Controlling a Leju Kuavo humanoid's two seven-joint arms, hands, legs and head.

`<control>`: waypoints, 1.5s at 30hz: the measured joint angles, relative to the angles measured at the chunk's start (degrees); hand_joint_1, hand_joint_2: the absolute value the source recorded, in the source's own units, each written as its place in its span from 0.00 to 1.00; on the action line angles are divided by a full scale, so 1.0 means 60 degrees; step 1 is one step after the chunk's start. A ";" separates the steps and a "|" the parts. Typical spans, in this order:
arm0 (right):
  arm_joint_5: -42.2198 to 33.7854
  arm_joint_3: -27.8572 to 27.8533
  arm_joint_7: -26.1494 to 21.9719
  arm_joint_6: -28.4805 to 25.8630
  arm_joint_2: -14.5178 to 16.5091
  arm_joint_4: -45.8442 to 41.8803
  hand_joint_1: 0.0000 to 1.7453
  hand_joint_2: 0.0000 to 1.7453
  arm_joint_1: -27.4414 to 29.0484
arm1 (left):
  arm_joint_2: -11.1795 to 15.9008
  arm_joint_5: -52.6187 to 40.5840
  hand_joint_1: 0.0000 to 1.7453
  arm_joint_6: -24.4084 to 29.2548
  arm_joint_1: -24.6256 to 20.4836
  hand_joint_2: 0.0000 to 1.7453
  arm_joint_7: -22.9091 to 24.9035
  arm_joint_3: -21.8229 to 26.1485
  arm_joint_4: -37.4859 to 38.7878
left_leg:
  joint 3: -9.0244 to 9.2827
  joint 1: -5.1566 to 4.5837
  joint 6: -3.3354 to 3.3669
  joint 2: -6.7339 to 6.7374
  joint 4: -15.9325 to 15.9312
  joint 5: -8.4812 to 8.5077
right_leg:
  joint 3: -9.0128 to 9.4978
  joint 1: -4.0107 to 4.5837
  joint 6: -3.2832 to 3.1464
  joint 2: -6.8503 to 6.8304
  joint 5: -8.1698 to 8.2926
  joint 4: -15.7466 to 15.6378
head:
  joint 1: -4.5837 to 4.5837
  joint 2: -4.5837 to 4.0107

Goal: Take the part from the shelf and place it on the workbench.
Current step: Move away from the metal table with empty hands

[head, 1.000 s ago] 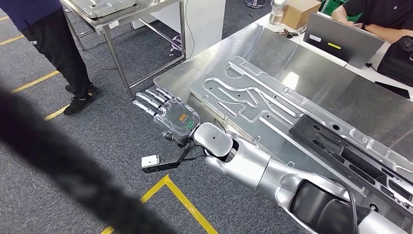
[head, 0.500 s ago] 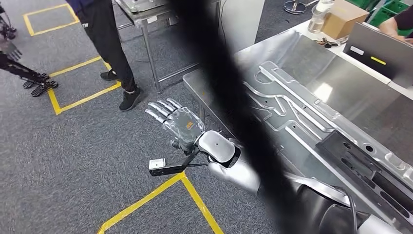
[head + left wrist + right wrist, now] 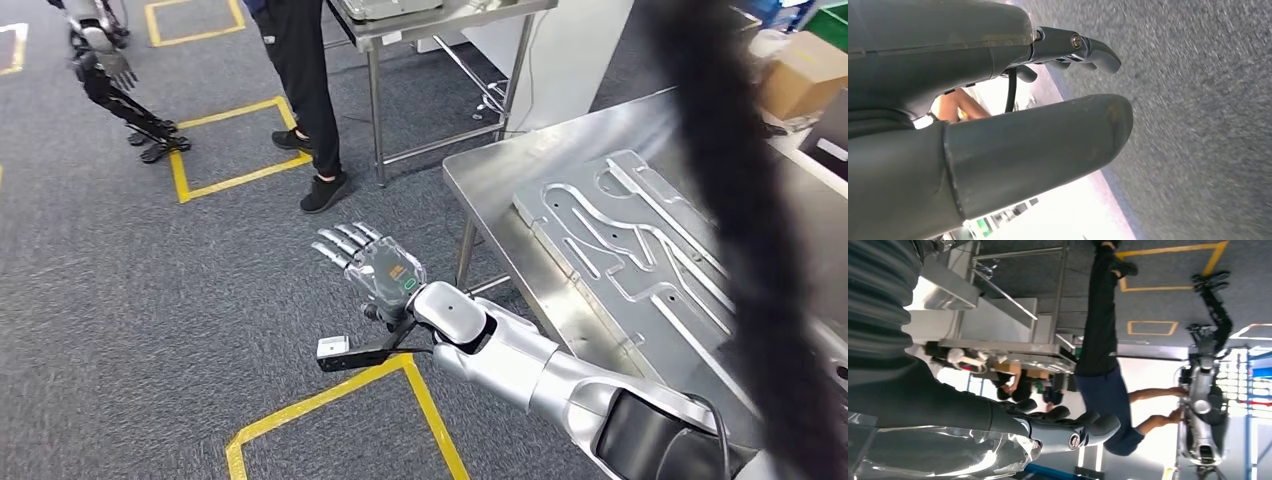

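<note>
Right hand (image 3: 378, 268) mid-frame, fingers (image 3: 338, 240) apart, empty; flat grooved silver metal part (image 3: 620, 235) on steel worktop (image 3: 480, 180) lies right; left hand (image 3: 998, 125) unclear.

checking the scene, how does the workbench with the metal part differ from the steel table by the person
The workbench carries the large grooved metal part and stands beside the right hand. The steel table stands farther off beside the person, its load mostly cropped. Both have bare steel tops on thin metal legs.

One part (image 3: 625, 235) – two tables (image 3: 480, 180), one person (image 3: 300, 60).
</note>
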 joint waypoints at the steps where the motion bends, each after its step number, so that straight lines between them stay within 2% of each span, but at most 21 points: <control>1: -0.0003 0.0000 -0.0006 -0.0006 -0.0002 0.0024 0.00 1.00 0.0010 | -0.0015 0.0002 0.00 0.0005 -0.0002 0.00 0.0002 0.0000 0.0001 | -0.0034 0.0017 -0.0069 -0.0114 -0.0015 0.0032 | 0.0037 0.0014 -0.0013 0.0067 -0.0011 -0.0106 | 0.0001 0.0000; 3: -0.0003 -0.0001 -0.0007 -0.0015 0.0005 0.0056 0.00 1.00 0.0017 | -0.0035 0.0005 0.00 0.0008 0.0028 0.00 0.0006 0.0000 0.0003 | -0.0076 0.0050 -0.0195 -0.0210 -0.0050 0.0081 | 0.0079 0.0033 -0.0097 -0.0181 0.0047 -0.0189 | 0.0001 0.0000; 5: -0.0003 -0.0001 -0.0009 -0.0036 0.0029 0.0078 0.00 1.00 0.0007 | -0.0057 0.0010 0.00 0.0014 0.0049 0.00 0.0016 0.0000 0.0004 | -0.0248 0.0016 -0.0258 0.0259 0.0282 -0.0149 | 0.0153 0.0009 -0.0244 -0.0457 0.0121 -0.0318 | -0.0013 0.0000; 7: -0.0003 0.0000 -0.0020 -0.0061 0.0037 0.0120 0.00 1.00 0.0026 | -0.0068 0.0026 0.00 0.0042 0.0016 0.00 0.0035 0.0000 0.0004 | -0.0729 -0.0011 -0.0289 0.0846 0.1312 -0.0731 | 0.0178 0.0028 -0.0334 -0.0748 0.0145 -0.0373 | -0.0025 0.0000; 10: 0.0003 0.0000 -0.0030 -0.0084 0.0033 0.0240 0.00 1.00 0.0091 | -0.0075 0.0093 0.00 0.0083 -0.0006 0.00 0.0059 0.0000 0.0004 | -0.1272 0.0002 -0.0345 0.1031 0.2555 -0.1173 | 0.0159 0.0084 -0.0362 -0.1210 0.0119 -0.0357 | -0.0025 0.0000; 12: 0.0034 0.0000 -0.0027 -0.0090 0.0126 0.0329 0.00 1.00 0.0095 | -0.0065 0.0178 0.00 0.0083 0.0028 0.00 0.0066 0.0000 0.0004 | -0.0768 -0.0001 -0.0341 0.1150 0.1776 -0.0712 | 0.0156 0.0094 -0.0346 -0.1469 0.0076 -0.0316 | -0.0025 0.0000; 15: 0.0162 0.0001 0.0007 -0.0086 0.0516 0.0562 0.00 1.00 0.0008 | 0.0026 0.0363 0.00 -0.0064 0.0047 0.00 0.0096 0.0001 0.0004 | 0.0159 -0.0095 -0.0223 0.1627 0.0127 -0.0241 | 0.0139 0.0159 -0.0244 -0.1727 -0.0028 -0.0201 | -0.0022 0.0000; 18: 0.0244 0.0034 0.0035 -0.0071 0.0931 0.0823 0.00 1.00 -0.0083 | 0.0185 0.0427 0.00 -0.0240 0.0066 0.00 0.0113 -0.0001 0.0004 | 0.0194 -0.0135 -0.0073 0.1435 -0.0038 -0.0204 | 0.0154 0.0201 -0.0122 -0.1938 -0.0089 -0.0178 | -0.0020 0.0000; 20: 0.0250 0.0057 0.0065 -0.0050 0.1052 0.0890 0.00 1.00 -0.0105 | 0.0250 0.0431 0.00 -0.0220 0.0103 0.00 0.0107 -0.0009 0.0004 | 0.0217 -0.0092 0.0023 0.1243 -0.0117 -0.0146 | 0.0071 0.0159 -0.0025 -0.1615 -0.0328 0.0095 | -0.0019 0.0000; 22: 0.0252 0.0062 0.0116 -0.0019 0.1074 0.0945 0.00 1.00 -0.0106 | 0.0297 0.0434 0.00 -0.0185 0.0103 0.00 0.0097 -0.0033 0.0004 | 0.0213 -0.0068 0.0094 0.1054 -0.0156 -0.0101 | -0.0375 0.0096 0.0042 -0.1050 -0.0889 0.1091 | -0.0017 0.0000; 24: 0.0252 0.0067 0.0157 0.0010 0.1067 0.1039 0.00 1.00 -0.0068 | 0.0338 0.0444 0.00 -0.0172 0.0098 0.00 0.0093 -0.0062 0.0004 | 0.0182 -0.0073 0.0122 0.0827 -0.0147 -0.0083 | -0.0945 0.0063 0.0062 -0.0839 -0.1324 0.2230 | -0.0017 0.0000; 25: 0.0252 0.0072 0.0165 0.0018 0.1064 0.1088 0.00 1.00 -0.0048 | 0.0349 0.0448 0.00 -0.0169 0.0108 0.00 0.0091 -0.0073 0.0004 | 0.0172 -0.0076 0.0126 0.0703 -0.0136 -0.0079 | -0.1073 0.0050 0.0064 -0.0815 -0.1297 0.2443 | -0.0018 0.0000; 27: 0.0252 0.0083 0.0163 0.0023 0.1067 0.1139 0.00 1.00 -0.0041 | 0.0361 0.0452 0.00 -0.0169 0.0122 0.00 0.0089 -0.0084 0.0004 | 0.0167 -0.0074 0.0117 0.0456 -0.0100 -0.0080 | -0.0816 0.0018 0.0042 -0.0719 -0.0750 0.1820 | -0.0016 0.0000; 29: 0.0239 0.0094 0.0152 0.0036 0.1057 0.1146 0.00 1.00 -0.0060 | 0.0360 0.0442 0.00 -0.0188 0.0113 0.00 0.0089 -0.0101 0.0004 | 0.0135 -0.0074 0.0065 0.0227 -0.0045 -0.0079 | -0.0278 -0.0043 0.0008 -0.0233 -0.0181 0.0597 | -0.0018 0.0000; 31: 0.0190 0.0102 0.0170 0.0087 0.0989 0.1126 0.00 1.00 -0.0051 | 0.0354 0.0430 0.00 -0.0169 0.0100 0.00 0.0077 -0.0156 0.0004 | 0.0048 -0.0053 -0.0061 -0.0004 -0.0026 -0.0038 | -0.0040 -0.0051 -0.0012 0.0121 -0.0030 -0.0006 | -0.0019 0.0000; 33: 0.0122 0.0106 0.0191 0.0162 0.0856 0.1079 0.00 1.00 -0.0025 | 0.0323 0.0426 0.00 -0.0084 0.0124 0.00 0.0050 -0.0214 0.0005 | -0.0025 -0.0007 -0.0206 -0.0226 -0.0064 0.0031 | -0.0011 -0.0019 -0.0076 -0.0048 0.0001 -0.0078 | -0.0018 0.0000; 35: 0.0029 0.0106 0.0191 0.0259 0.0714 0.1055 0.00 1.00 -0.0007 | 0.0286 0.0425 0.00 -0.0040 0.0157 0.00 0.0034 -0.0246 0.0005 | -0.0139 -0.0018 -0.0275 0.0153 0.0123 -0.0089 | 0.0065 -0.0023 -0.0201 -0.0312 0.0078 -0.0203 | -0.0021 0.0000; 37: -0.0064 0.0106 0.0183 0.0346 0.0571 0.1105 0.00 1.00 0.0030 | 0.0265 0.0429 0.00 -0.0056 0.0129 0.00 0.0038 -0.0290 0.0005 | -0.0538 -0.0047 -0.0298 0.0799 0.0993 -0.0595 | 0.0111 0.0002 -0.0291 -0.0605 0.0125 -0.0289 | -0.0023 0.0000; 40: -0.0190 0.0095 0.0158 0.0328 0.0394 0.1535 0.00 1.00 0.0169 | 0.0224 0.0467 0.00 -0.0071 0.0073 0.00 0.0057 -0.0374 0.0007 | -0.1189 -0.0017 -0.0352 0.1014 0.2462 -0.1162 | 0.0103 0.0070 -0.0335 -0.1072 0.0104 -0.0280 | -0.0023 0.0000; 42: -0.0314 0.0040 0.0133 0.0221 0.0341 0.2021 0.00 1.00 0.0273 | 0.0202 0.0508 0.00 -0.0039 0.0079 0.00 0.0096 -0.0422 0.0006 | -0.0867 -0.0008 -0.0362 0.1101 0.1977 -0.0814 | 0.0104 0.0085 -0.0323 -0.1348 0.0065 -0.0249 | -0.0023 0.0000; 45: -0.0598 -0.0154 0.0077 0.0002 0.0312 0.2865 0.00 1.00 0.0376 | 0.0186 0.0567 0.00 -0.0009 0.0062 0.00 0.0135 -0.0463 0.0005 | 0.0086 -0.0086 -0.0259 0.1550 0.0290 -0.0257 | 0.0111 0.0139 -0.0212 -0.1666 -0.0033 -0.0167 | -0.0019 0.0000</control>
